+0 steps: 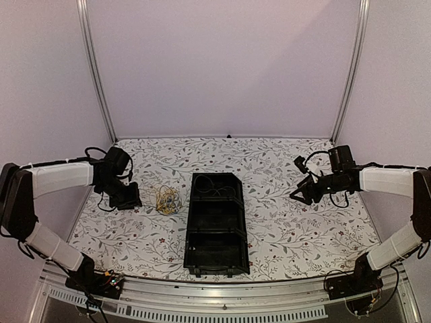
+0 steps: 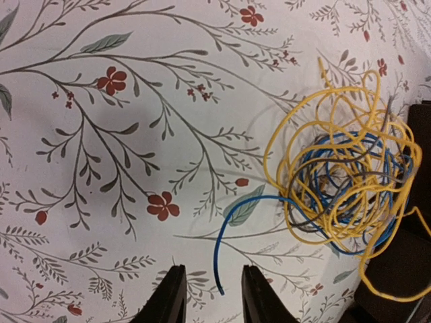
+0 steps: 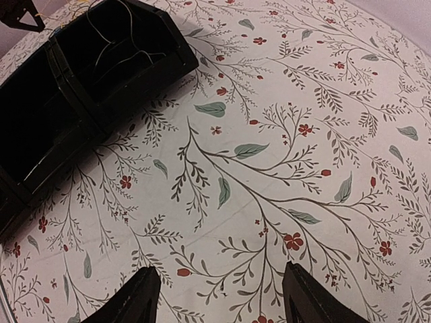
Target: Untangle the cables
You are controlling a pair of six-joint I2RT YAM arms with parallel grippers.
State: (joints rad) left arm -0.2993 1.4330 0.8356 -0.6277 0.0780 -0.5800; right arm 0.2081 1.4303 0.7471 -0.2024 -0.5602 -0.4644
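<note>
A tangled bunch of thin yellow, blue and dark cables point(image 2: 343, 182) lies on the flowered tablecloth just left of the black tray point(image 1: 189, 229), and shows as a small bundle point(image 1: 167, 200) in the top view. One blue cable end point(image 2: 225, 249) curls out of the bunch, and its tip lies between the fingers of my left gripper point(image 2: 212, 286). That gripper is open and its fingers do not touch the wire. My right gripper point(image 3: 219, 286) hangs open over bare cloth to the right of the tray, with nothing between its fingers.
The tray point(image 3: 135, 94) has three compartments, and a few thin wires point(image 3: 114, 42) lie in its far one. Its dark edge point(image 2: 404, 269) touches the bunch's right side. Metal frame posts point(image 1: 94, 67) stand at the back corners.
</note>
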